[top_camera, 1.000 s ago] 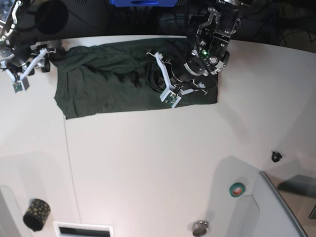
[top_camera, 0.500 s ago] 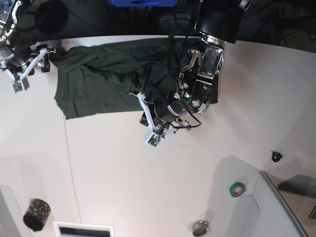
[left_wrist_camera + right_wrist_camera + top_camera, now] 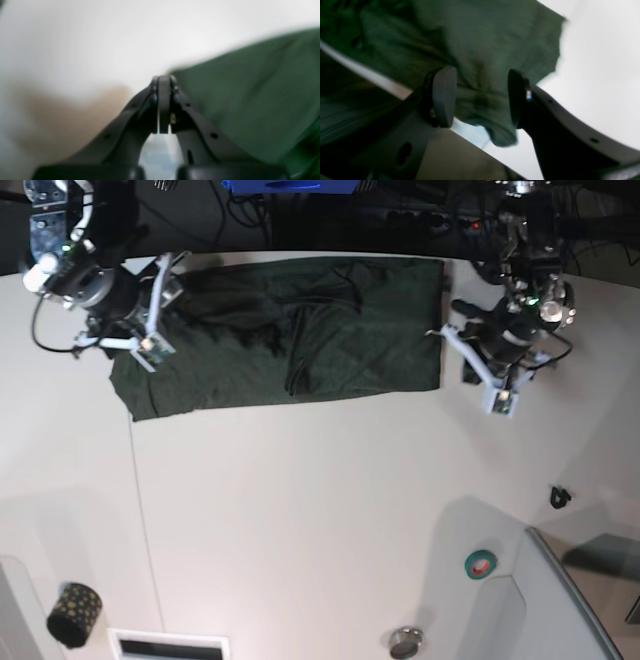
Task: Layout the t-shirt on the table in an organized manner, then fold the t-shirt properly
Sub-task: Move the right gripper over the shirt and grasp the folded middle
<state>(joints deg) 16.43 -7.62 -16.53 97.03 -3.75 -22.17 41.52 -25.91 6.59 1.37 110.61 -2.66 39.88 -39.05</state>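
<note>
Our left tool (image 3: 470, 342) is shut tight on nothing beside the big soft dark green cloth t-shirt (image 3: 300, 345) lying on the white worktop (image 3: 300, 500), while our right tool (image 3: 482, 100) gapes over its floppy corner, which we think is the best place to pinch.

Two black robot arms with white brackets near their wrists, each bracket carrying a small green circuit board. The left gripper (image 3: 163, 82) has matte black curved fingers dotted with small holes and screw heads; the right gripper (image 3: 482, 96) ends in rounded, dark grey oval pads (image 3: 443, 96). Black cables loop beside both wrists, and a green light glows on the left arm (image 3: 530, 300).
</note>
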